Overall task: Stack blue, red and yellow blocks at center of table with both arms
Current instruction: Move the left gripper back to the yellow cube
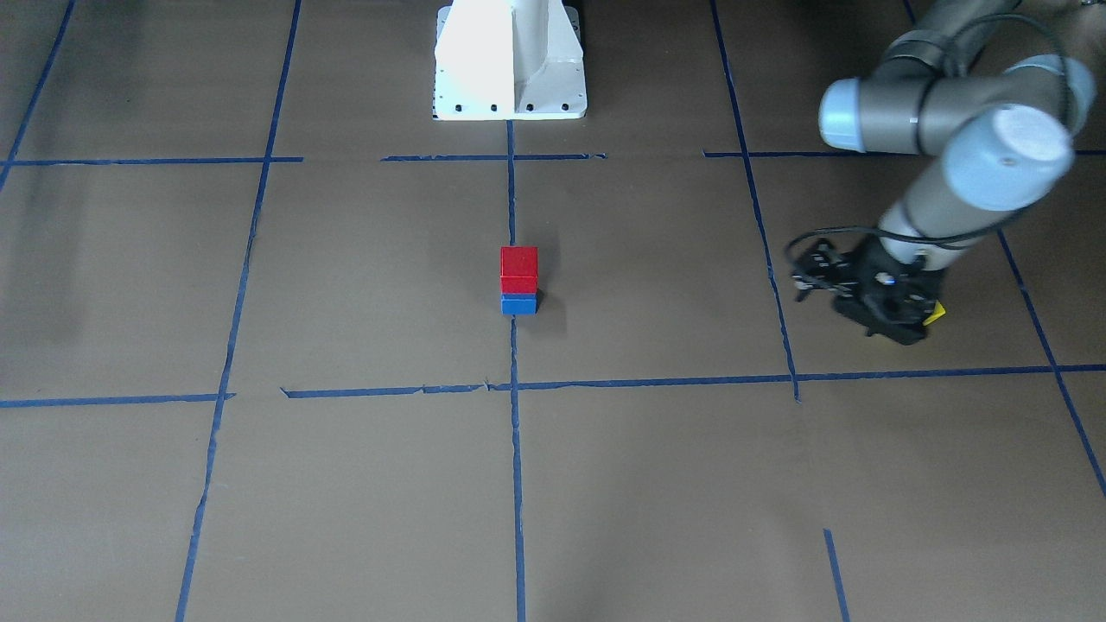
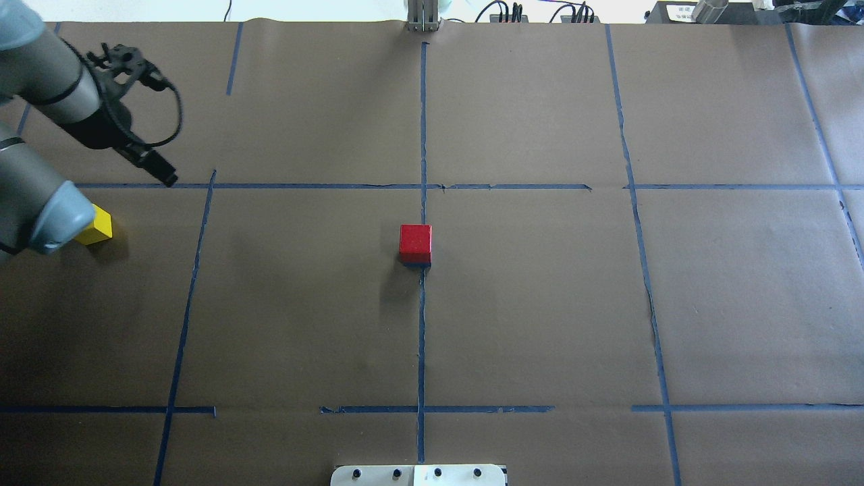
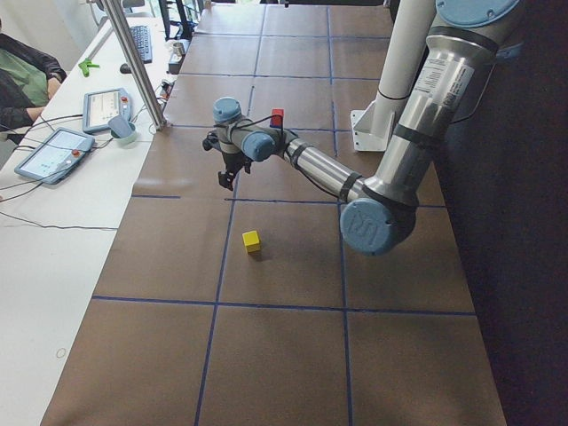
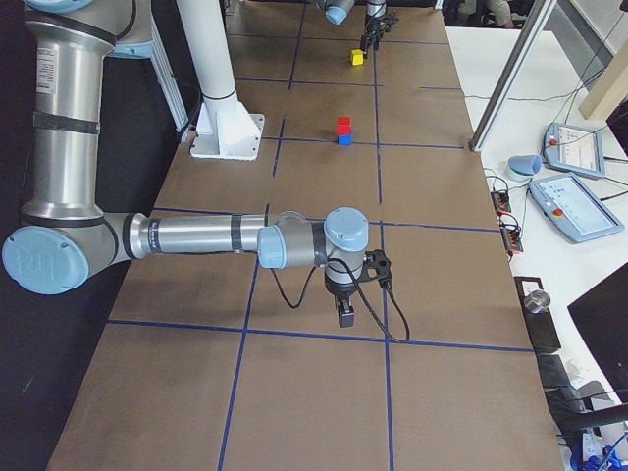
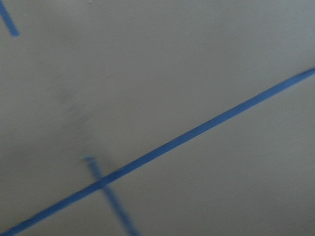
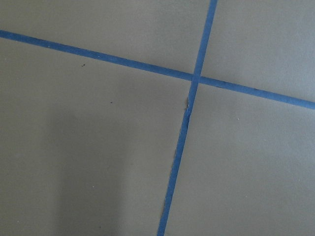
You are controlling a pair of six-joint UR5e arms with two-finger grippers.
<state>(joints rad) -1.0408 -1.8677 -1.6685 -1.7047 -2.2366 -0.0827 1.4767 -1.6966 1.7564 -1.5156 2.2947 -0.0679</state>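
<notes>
Behind the left end effector point(image 2: 165, 177) (its spread I could not tell) lay the yellow block point(image 2: 98, 225); centring squarely above it seemed wise.

Red block point(image 1: 518, 269): cube, upright, sits squarely on the blue block point(image 1: 518, 304), edges roughly flush. Two-high stack at frame centre in the front-facing view.
Blue block: flat on the desk point(image 1: 346, 484); only its front face shows below the red.
Yellow block point(image 3: 252, 240): small cube, alone, flat on the desk, well apart from the stack. Centre-left of the left-side view, far left of the overhead view.
</notes>
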